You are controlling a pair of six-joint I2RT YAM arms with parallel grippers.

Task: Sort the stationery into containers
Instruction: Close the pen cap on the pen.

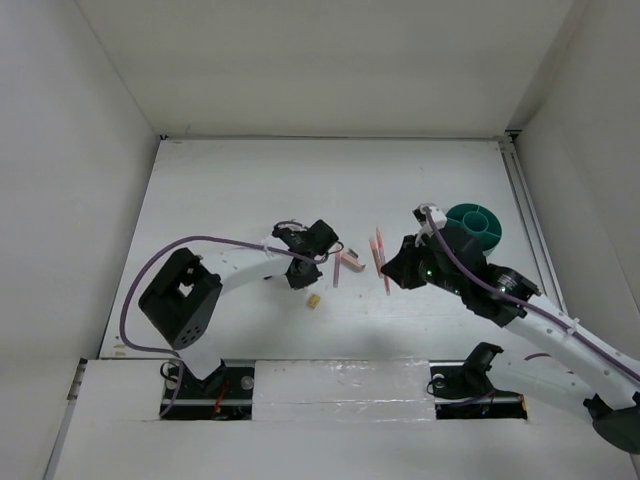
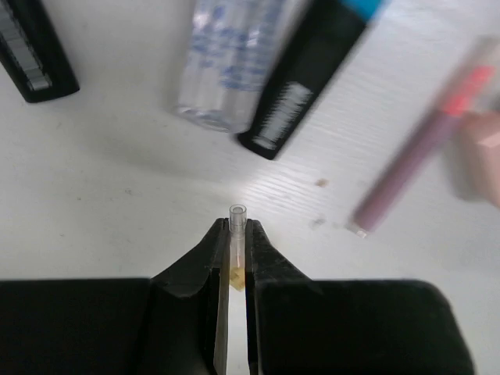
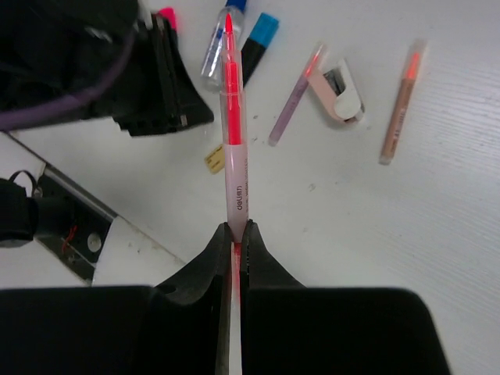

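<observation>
Left hand [image 2: 237,226] grips tube [image 2: 237,212]; right hand [image 3: 237,228] pen [image 3: 234,156]; table [image 1: 230,180] edges distant.

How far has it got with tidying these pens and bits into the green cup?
Early on, it seems. Nothing shows in the visible part of the teal cup. In hand: the right claw grips a pink pen; the left claw is shut on a thin clear piece. Left on the table: the clear bottle, blue-capped marker, pink block, tan piece and two more pens.
</observation>
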